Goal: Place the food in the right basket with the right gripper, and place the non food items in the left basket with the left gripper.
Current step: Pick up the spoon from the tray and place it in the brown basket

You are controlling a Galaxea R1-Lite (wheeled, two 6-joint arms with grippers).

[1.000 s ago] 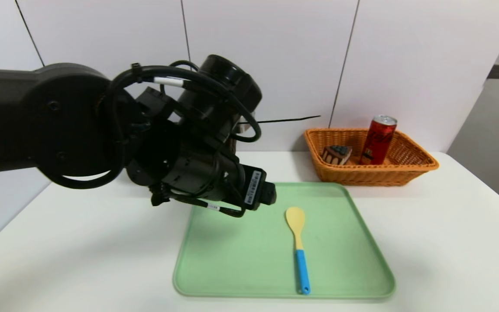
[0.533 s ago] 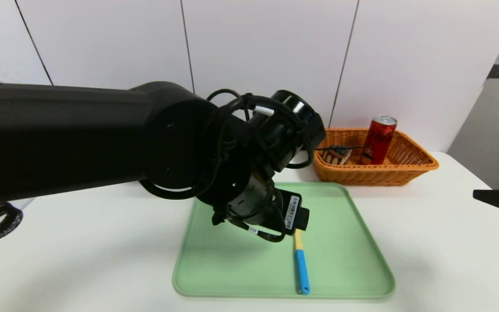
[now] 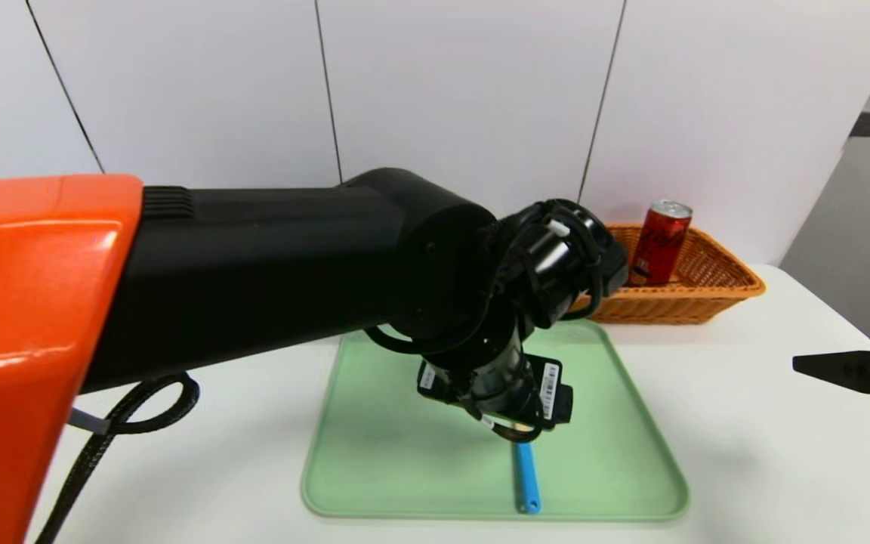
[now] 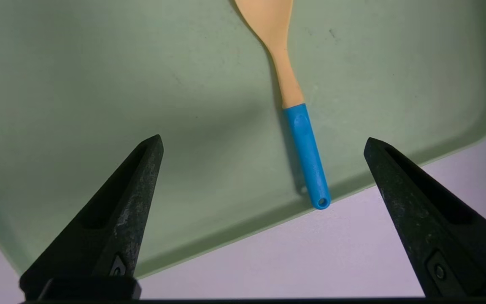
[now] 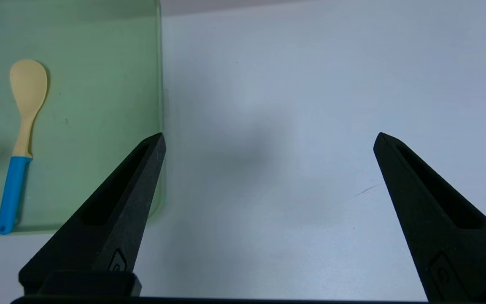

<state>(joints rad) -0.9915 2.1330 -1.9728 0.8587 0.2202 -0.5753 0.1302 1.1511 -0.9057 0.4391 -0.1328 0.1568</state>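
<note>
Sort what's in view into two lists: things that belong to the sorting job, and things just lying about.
Job:
spoon, on the tray
can, standing in the orange basket
left hand, open above the spoon
right hand, open over bare table

Lying about:
green tray
white table
</note>
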